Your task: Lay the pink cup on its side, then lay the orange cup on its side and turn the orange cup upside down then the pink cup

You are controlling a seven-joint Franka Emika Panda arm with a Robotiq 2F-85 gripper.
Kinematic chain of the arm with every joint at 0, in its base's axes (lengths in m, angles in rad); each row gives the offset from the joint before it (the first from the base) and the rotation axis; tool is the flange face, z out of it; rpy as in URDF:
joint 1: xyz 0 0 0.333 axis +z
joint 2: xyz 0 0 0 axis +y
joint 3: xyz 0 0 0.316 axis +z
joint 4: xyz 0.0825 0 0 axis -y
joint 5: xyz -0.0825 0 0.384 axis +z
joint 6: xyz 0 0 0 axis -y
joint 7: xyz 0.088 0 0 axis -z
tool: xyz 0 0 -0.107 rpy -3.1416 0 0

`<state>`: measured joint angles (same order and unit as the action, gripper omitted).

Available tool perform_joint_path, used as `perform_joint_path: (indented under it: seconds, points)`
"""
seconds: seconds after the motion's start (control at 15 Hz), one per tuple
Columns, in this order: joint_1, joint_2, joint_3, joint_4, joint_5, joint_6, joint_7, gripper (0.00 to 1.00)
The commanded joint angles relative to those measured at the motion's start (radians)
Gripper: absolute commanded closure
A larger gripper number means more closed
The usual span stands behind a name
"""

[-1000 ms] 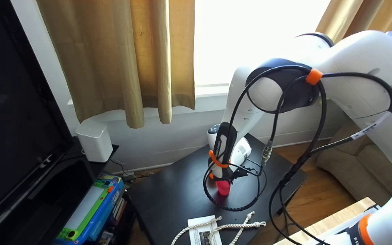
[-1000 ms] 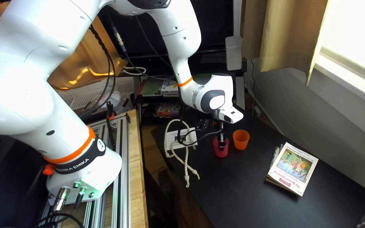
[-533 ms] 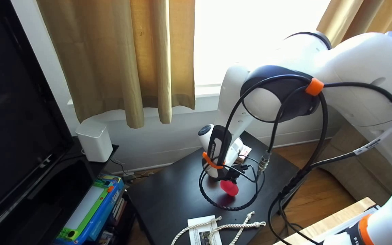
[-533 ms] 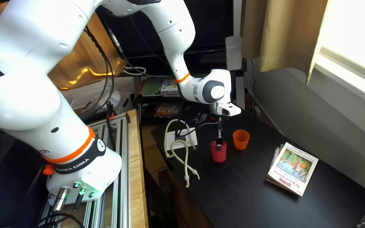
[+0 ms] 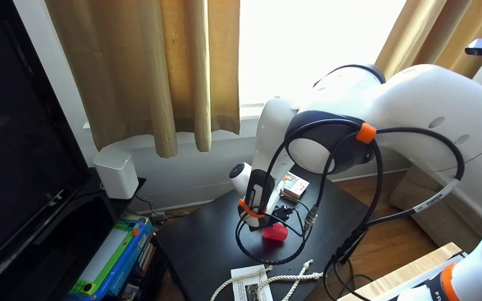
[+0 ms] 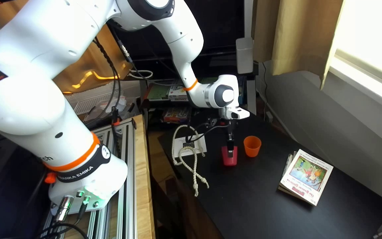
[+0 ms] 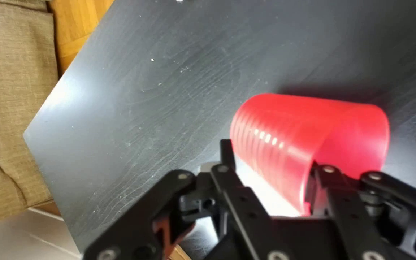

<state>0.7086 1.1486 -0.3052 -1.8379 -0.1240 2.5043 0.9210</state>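
Gold-brown curtains (image 5: 128, 83) and a bright window (image 5: 316, 50) fill the top of an exterior view, above a black counter (image 5: 211, 234). The pink cup (image 7: 284, 130) lies on its side in the right half of the wrist view, mouth toward the lower right. The tool (image 7: 270, 156) is spread wide: one finger reaches into that mouth, the other stands outside by the base, and no pinch on the wall shows. Whether the cup rests wholly on the counter or leans on the inner finger, I cannot tell.

If the tool rises with that finger inside, it could hook the rim and drag the cup or stand it up. Once freed, the round wall may roll, and the orange cup (image 6: 252, 146), upright just to the right near the middle of an exterior view, is the likeliest thing to be struck.

The counter is glossy and specked, so a light cup would probably slide easily. Rope (image 5: 293, 277) crosses a card (image 5: 241, 287) at lower middle; books (image 6: 307, 176) sit at lower right of an exterior view. A television (image 5: 15, 146) takes one left edge, and what looks like a couch (image 7: 16, 72) the wrist view's upper left.
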Motion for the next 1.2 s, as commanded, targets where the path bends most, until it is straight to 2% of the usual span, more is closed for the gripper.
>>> perform_joint_path:
  seconds: [0.0,0.2,0.27,1.13]
  points:
    - [-0.005,0.055,0.014,0.065,-0.029,-0.021,0.033,0.25]
    - [-0.007,0.072,0.017,0.085,-0.027,-0.016,0.031,0.03]
    - [-0.010,0.075,0.020,0.090,-0.026,-0.015,0.028,0.00]
    - [-0.035,0.031,0.042,0.066,-0.015,0.026,0.010,0.00]
